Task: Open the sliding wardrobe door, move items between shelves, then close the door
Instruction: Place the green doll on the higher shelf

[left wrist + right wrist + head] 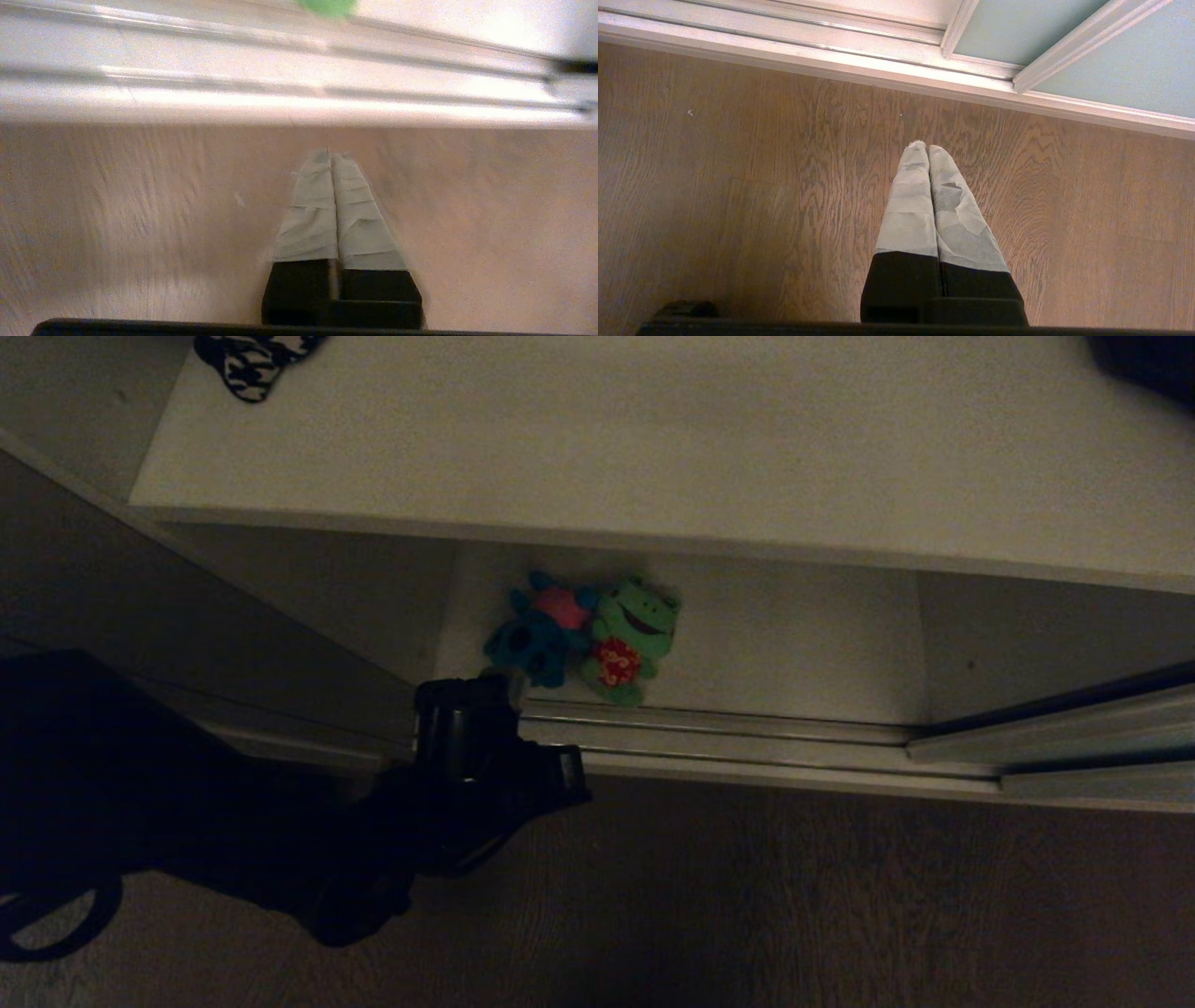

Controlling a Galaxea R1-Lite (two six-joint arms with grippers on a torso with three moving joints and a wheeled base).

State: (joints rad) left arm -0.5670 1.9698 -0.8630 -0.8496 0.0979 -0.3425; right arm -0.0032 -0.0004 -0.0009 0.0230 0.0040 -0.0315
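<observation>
Two plush items lie side by side on the lower shelf [803,635]: a teal one [537,635] with a pink patch and a green frog [635,630] with a red patch. Above them, the upper shelf [653,439] spans the view. My left gripper [506,683] reaches in from the lower left, just in front of the teal toy. Its taped fingers [310,210] are shut on nothing, over the wooden floor short of the track. A bit of the green toy [327,5] shows beyond. The sliding door [1017,28] stands slid to the right. My right gripper [928,150] is shut, parked above the floor.
A ribbed silvery floor track [747,747] runs along the wardrobe's front. A houndstooth bag [252,364] lies at the upper shelf's far left, a black bag [1148,364] at its far right. Wooden floor [840,896] lies in front. A dark panel [140,597] stands at the left.
</observation>
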